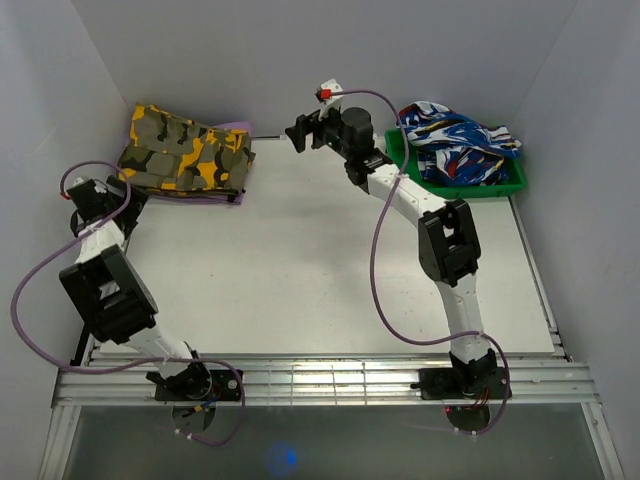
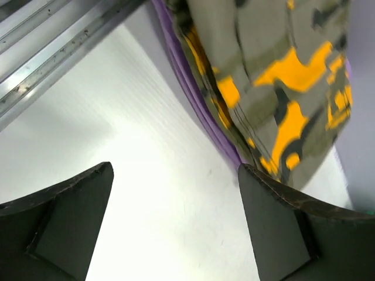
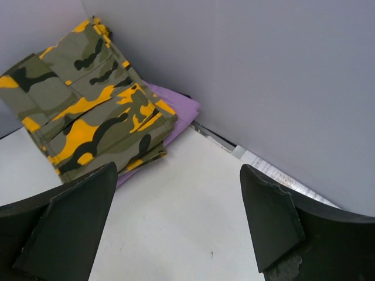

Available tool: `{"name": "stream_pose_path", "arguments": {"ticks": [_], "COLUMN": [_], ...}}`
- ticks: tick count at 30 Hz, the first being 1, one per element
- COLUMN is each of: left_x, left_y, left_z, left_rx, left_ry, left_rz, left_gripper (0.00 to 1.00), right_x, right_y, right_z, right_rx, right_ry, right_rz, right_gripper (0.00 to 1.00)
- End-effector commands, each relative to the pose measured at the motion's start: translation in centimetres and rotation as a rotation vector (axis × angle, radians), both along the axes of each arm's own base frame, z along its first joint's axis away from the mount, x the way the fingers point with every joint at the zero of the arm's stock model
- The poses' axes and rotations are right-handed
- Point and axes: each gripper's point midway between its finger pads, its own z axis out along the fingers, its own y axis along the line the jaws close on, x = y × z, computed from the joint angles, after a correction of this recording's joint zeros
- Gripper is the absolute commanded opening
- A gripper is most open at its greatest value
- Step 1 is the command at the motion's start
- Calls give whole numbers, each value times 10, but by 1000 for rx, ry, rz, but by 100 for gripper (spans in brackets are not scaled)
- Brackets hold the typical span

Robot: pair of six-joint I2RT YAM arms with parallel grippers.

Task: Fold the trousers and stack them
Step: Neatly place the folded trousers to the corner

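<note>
Folded olive-orange-black camouflage fabric trousers (image 1: 185,150) lie just beyond the left gripper (image 2: 176,170), farther from the right gripper (image 3: 177,170); both gape empty.

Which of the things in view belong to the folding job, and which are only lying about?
For the job: camouflage trousers, folded, in the far left corner; purple cloth under the trousers; blue, white and red garment; green bin holding it.
Lying about: nothing.
</note>
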Motion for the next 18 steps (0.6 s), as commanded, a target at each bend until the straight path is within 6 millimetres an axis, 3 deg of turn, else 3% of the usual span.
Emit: {"name": "stream_pose_path", "arguments": {"ticks": [1, 3, 4, 6, 7, 9, 10, 11, 13, 14, 16, 17, 18], "left_x": [-39, -36, -25, 1, 31, 64, 80, 114, 140, 165, 186, 198, 207], "left_y": [-24, -38, -35, -33, -20, -5, 2, 9, 19, 28, 38, 42, 51], "left_z": [35, 55, 75, 93, 111, 121, 127, 135, 130, 120, 108, 119, 82], "left_rx": [139, 268, 348, 509, 567, 654, 693, 732, 752, 751, 757, 791, 790], "left_ry": [4, -47, -80, -97, -120, -96, -105, -135, -125, -133, -116, -144, -91], "left_rz": [-137, -305, -335, -430, -444, -444, -460, -477, -480, -485, -456, -442, -443], "left_gripper": [98, 98, 98, 97, 97, 94, 92, 89, 78, 74, 68, 68, 68], "right_x": [-23, -29, -37, -45, -52, -60, -65, -68, -71, -71, -73, -73, -76], "right_y": [-19, -33, -39, -53, -59, -69, -75, -80, -92, -98, -104, -111, -115], "right_z": [9, 2, 6, -3, -4, -12, -5, -14, -11, -15, -12, -15, -15], "right_rx": [-70, -94, -100, -127, -141, -167, -165, -204, -224, -233, -240, -249, -255], "right_ry": [52, 102, 114, 169, 181, 217, 215, 212, 205, 217, 221, 244, 253], "right_rz": [53, 64, 73, 82, 87, 85, 80, 78, 61, 44, 32, 16, 9], "right_gripper": [90, 90, 90, 90, 90, 90, 90, 90, 90, 90, 90, 90, 90]}}
